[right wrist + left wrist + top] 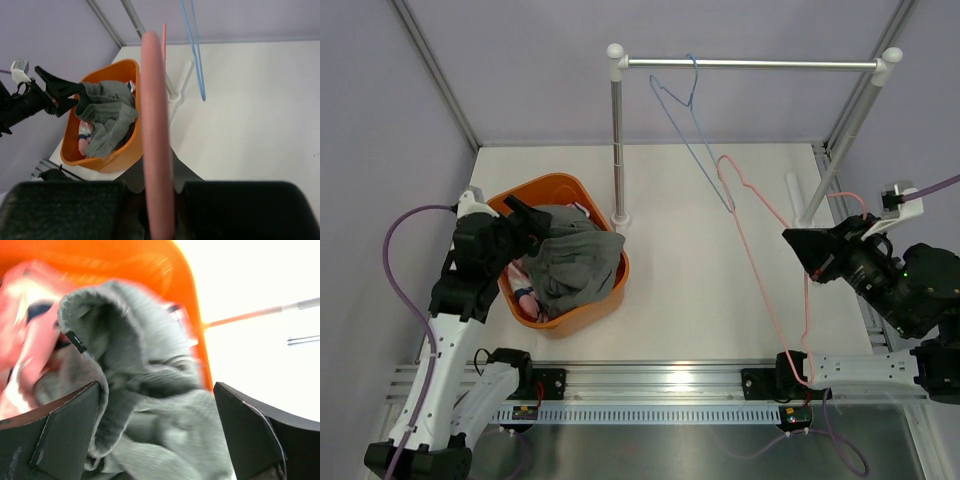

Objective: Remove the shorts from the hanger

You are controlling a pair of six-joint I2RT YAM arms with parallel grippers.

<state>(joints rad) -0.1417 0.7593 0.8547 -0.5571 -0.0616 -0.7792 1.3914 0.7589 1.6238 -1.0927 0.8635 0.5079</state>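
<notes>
Over the basket [556, 181], left end effector [157, 387] spread (grey shorts [575, 262] beneath), right end effector [159, 196] gripping pink hanger [152, 100]

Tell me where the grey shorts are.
Top view: the grey shorts lie in the orange basket, left of the rack post, by the open left gripper.

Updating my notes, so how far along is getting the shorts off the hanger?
Done: the grey shorts lie in the orange basket, off the pink hanger. In hand: the right gripper is shut on that bare hanger, and the left gripper hangs open over the shorts. Left: apparently nothing but letting go of the hanger and clearing the arms away.
</notes>
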